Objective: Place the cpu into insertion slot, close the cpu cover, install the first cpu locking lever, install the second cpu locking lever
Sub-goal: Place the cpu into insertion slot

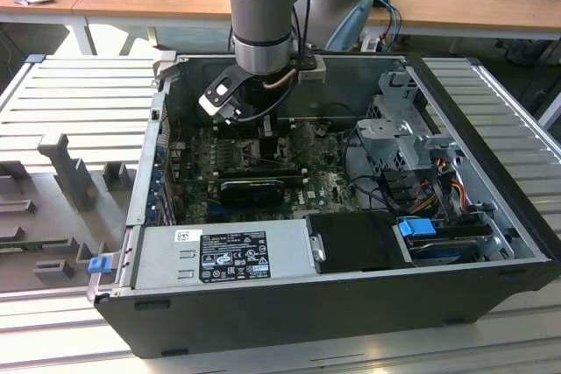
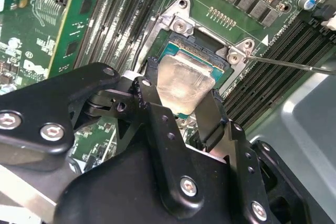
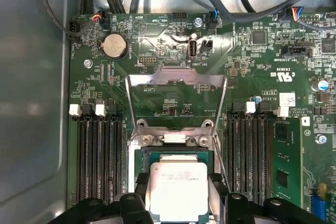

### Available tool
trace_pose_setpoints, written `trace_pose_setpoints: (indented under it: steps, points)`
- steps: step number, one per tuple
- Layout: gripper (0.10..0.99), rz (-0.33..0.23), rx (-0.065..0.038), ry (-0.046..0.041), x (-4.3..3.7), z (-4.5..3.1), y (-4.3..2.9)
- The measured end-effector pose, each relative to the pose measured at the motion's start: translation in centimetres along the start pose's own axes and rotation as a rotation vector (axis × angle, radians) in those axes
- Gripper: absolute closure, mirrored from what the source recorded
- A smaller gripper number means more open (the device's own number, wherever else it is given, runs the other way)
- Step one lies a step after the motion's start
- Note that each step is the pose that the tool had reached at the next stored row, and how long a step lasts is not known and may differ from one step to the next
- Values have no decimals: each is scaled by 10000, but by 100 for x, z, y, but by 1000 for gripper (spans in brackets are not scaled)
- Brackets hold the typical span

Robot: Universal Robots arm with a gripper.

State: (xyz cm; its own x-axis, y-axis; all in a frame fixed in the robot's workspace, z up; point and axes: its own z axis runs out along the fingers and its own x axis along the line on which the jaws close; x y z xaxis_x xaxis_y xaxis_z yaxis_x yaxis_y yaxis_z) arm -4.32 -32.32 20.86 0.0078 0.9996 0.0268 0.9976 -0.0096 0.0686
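Note:
The cpu (image 2: 185, 83) (image 3: 176, 190), a flat square chip with a silvery top, sits between my gripper's (image 2: 181, 98) (image 3: 177, 183) two black fingers (image 2: 149, 80), which are closed on its opposite edges. It is directly over the insertion slot (image 2: 211, 47) (image 3: 176, 153), level with the slot's frame or just above it; I cannot tell whether it rests inside. The cpu cover (image 3: 176, 80) stands swung up behind the slot, its window showing the board. A thin locking lever (image 2: 294, 65) sticks out beside the slot. In the exterior view the arm (image 1: 260, 15) reaches down into the open computer case.
Rows of black memory slots (image 3: 100, 156) (image 3: 247, 156) flank the socket. A coin battery (image 3: 113, 45) and cables (image 3: 231, 3) lie beyond the cover. The case holds a black expansion card (image 1: 254, 188), a grey power supply (image 1: 223, 256) and a metal drive cage (image 1: 403, 129).

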Motion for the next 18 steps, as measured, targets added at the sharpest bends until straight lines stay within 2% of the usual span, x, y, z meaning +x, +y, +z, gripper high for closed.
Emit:
trace_pose_setpoints:
  steps: [6, 13, 14, 15, 18]
  points:
    - [557, 6, 14, 0, 10, 56, -4]
    - [557, 7, 14, -1, 9, 61, -5]
    - [545, 7, 14, -1, 9, 62, -5]
    - [482, 7, 14, -1, 10, 63, -5]
    - [482, 10, 14, 27, 30, 70, -5]
